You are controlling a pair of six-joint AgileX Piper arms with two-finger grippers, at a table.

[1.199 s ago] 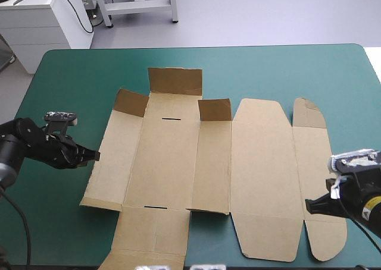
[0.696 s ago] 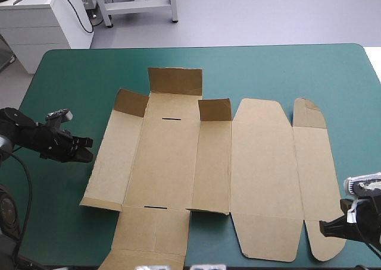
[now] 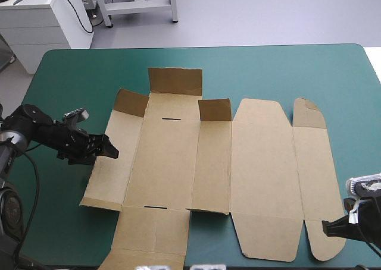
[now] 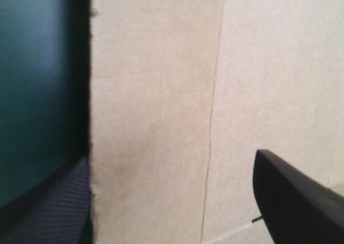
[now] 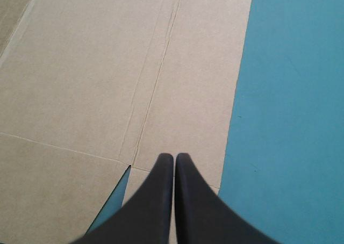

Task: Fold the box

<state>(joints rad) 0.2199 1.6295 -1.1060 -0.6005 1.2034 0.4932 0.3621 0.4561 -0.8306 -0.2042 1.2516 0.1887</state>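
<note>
Clenched empty, the right gripper (image 5: 174, 157) sat over the near right flap of the brown box (image 3: 262, 163). Farther back, the left gripper (image 3: 106, 147) stood released, straddling the box's left edge on the teal-green counter (image 3: 71, 74).

Count, one moment.
- box (image 3: 178, 163), cut brown board sheet: 1
- raised flaps (image 3: 174, 80) along its far edge: 3
- dark slits (image 3: 172, 119) in the board: 2
- grippers: 2, left gripper (image 3: 109, 148) and right gripper (image 3: 325, 227)
- black fingers (image 5: 196, 201) per gripper: 2
- table (image 3: 268, 74), teal-green cover: 1
</note>
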